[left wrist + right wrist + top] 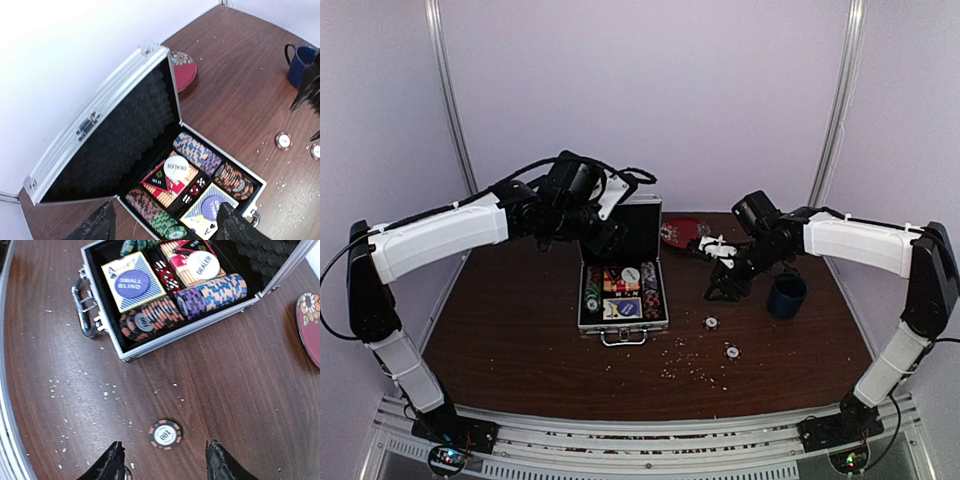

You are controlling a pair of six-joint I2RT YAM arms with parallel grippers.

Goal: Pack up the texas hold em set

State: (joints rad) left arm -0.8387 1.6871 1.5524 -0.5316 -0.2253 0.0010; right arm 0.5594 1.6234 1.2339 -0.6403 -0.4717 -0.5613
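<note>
1. The left gripper (165, 217) hangs above the open case (582, 300). Its fingers (97, 225) are spread wide, with nothing between them and touching nothing.
2. The right gripper (165, 447) is low over the table (520, 350), to the right of the case. Its jaws are partly apart and empty. A loose chip (165, 434) marked "100" lies flat on the wood just ahead of the fingertips. The tips do not touch the table.
3. The case sits flat near the middle of the table, slightly to the left. Its lid (642, 225) stands upright on the far side, showing black ridged foam. The handle (623, 338) points at the near edge, so the line from hinge to handle runs far to near.
4. Two rows of chips stand on edge along the left and right walls, each running near to far. The right row (200, 295) has black-and-orange "100" chips nearest, then purple, then blue-and-orange. The left row (155, 212) is dark red and green.
5. Between the rows, a blue card deck (112, 272) lies nearer and carries a disc reading "SMALL BLIND" (132, 283). A red deck (155, 182) lies farther back under a white "DEALER" disc (176, 166). Red dice (166, 275) with white pips lie beside the decks.
6. A second loose chip (732, 352) lies nearer and farther right.
7. A dark blue mug (787, 296) stands right of the right gripper. A red plate (680, 232) lies just right of the lid. Pale crumbs (680, 365) are scattered near the case.
</note>
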